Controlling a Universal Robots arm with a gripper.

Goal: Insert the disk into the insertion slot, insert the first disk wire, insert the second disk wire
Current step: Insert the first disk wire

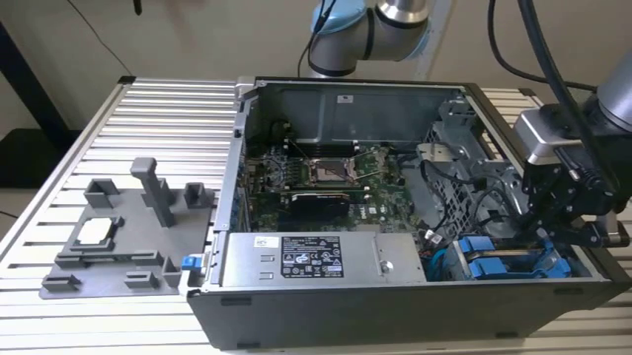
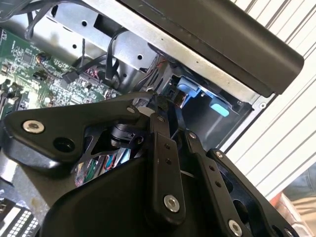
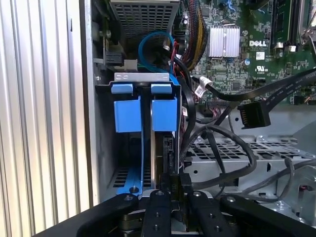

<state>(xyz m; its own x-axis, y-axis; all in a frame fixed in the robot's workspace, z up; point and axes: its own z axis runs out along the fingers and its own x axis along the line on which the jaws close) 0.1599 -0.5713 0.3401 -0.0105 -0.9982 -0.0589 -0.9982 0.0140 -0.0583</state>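
Exterior view puts an open case [image 1: 395,318] on a slatted metal table [image 1: 168,111]. The gripper [image 1: 565,235] hangs inside the case's corner at the exterior view's right.

In the first wrist view the disk [image 3: 164,113] sits edge-on in the slot [image 3: 163,77], with its blue tab at the mouth. A second blue carrier [image 3: 127,111] stands just beside it, between the disk and the cage wall [image 3: 101,148]. The fingers [image 3: 157,212] are drawn nearly together and pinch a small black plug [image 3: 174,183] at the disk's near edge. Whether the plug is seated I cannot tell, since the fingers cover the joint.

Room is tight. The cage wall and the case's side close off one flank. On the other flank black cables [image 3: 222,143] cross near the fingers, and one ends in a loose connector [image 3: 254,114]. A blue cable [image 3: 148,39] loops past the carriers' tabs.

The table is pale ribbed metal. A grey fixture [image 1: 118,237] lies on it at the exterior view's left, apart from the case. A beige wall [image 1: 197,37] stands behind.

The power supply [image 1: 395,259] carries a black sticker [image 1: 311,257] with dense white print. The green motherboard [image 1: 326,185] bears white lettering.
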